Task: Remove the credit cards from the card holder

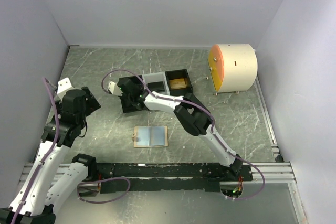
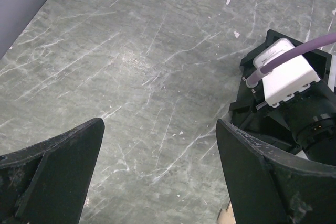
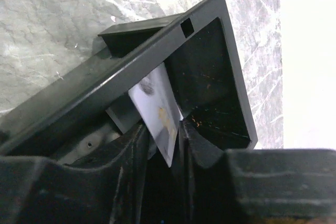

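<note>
While the wallet (image 1: 150, 136) lay open and flat on the table (image 1: 236, 124), its pale blue inner faces up, near the front edge between the two arms, the right gripper (image 3: 161, 136) reached into the left compartment of the black tray (image 3: 157, 51) further back. A silver-grey card (image 3: 157, 103) stood tilted between its fingers (image 3: 131, 150), its lower edge down in the narrow gap and its upper end reaching the tray's rim. The fingers were only slightly apart, and I could not tell whether they pinched the card or merely flanked it. In the overhead view a gold card (image 1: 178, 83) lay in the right compartment of the same tray, apart from the wallet. The left gripper (image 2: 160, 124) hung over bare table at the left, spread wide with nothing between its fingers, well apart from the wallet. A white drum (image 1: 236, 69) with an orange face stood at the back right
</note>
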Available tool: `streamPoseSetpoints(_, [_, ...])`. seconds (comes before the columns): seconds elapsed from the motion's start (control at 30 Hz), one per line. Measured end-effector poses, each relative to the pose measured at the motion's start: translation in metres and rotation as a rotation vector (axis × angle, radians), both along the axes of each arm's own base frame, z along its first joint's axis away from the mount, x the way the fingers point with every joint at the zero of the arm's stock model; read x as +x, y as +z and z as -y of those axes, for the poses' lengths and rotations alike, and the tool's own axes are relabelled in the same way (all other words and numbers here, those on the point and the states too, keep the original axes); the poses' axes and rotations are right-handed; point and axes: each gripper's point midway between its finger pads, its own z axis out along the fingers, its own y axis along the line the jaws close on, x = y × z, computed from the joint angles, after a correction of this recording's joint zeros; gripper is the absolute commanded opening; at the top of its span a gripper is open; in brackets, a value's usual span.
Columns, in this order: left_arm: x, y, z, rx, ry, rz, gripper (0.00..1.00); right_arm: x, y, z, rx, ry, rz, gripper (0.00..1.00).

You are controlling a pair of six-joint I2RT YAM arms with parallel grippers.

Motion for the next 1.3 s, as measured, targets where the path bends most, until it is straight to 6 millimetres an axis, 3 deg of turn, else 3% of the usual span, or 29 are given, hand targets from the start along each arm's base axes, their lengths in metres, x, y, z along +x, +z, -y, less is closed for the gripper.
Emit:
streamPoseSetpoints(0.17, [0.001,-0.001,0.000,-0.001,0.002,-0.005,0.99,-0.003,-0.003,0.000,0.016,-0.004,-0.030,0.41])
streamPoseSetpoints(0.5, [0.002,-0.005,0.001,0.002,-0.010,-0.024,0.98,-0.015,-0.012,-0.004,0.056,0.011,-0.123,0.44])
streamPoseSetpoints(0.7, [0.003,-0.007,0.002,0.002,-0.014,-0.033,0.99,-0.020,-0.003,-0.007,0.115,0.004,-0.163,0.44])
streamPoseSetpoints(0.8, [0.003,-0.007,0.002,0.002,-0.014,-0.033,0.99,-0.024,0.018,-0.009,0.193,0.001,-0.183,0.46])
streamPoseSetpoints(1.03, [0.003,-0.007,0.002,0.001,-0.014,-0.032,0.99,-0.034,0.108,0.000,0.458,-0.031,-0.146,0.55])
streamPoseSetpoints(1.17, [0.003,-0.007,0.004,-0.001,-0.023,-0.033,0.99,-0.047,0.138,0.029,0.619,-0.105,-0.155,0.60])
streamPoseSetpoints(1.3, [0.004,-0.006,0.007,-0.005,-0.042,-0.032,0.98,-0.055,0.143,0.073,0.762,-0.213,-0.219,0.60])
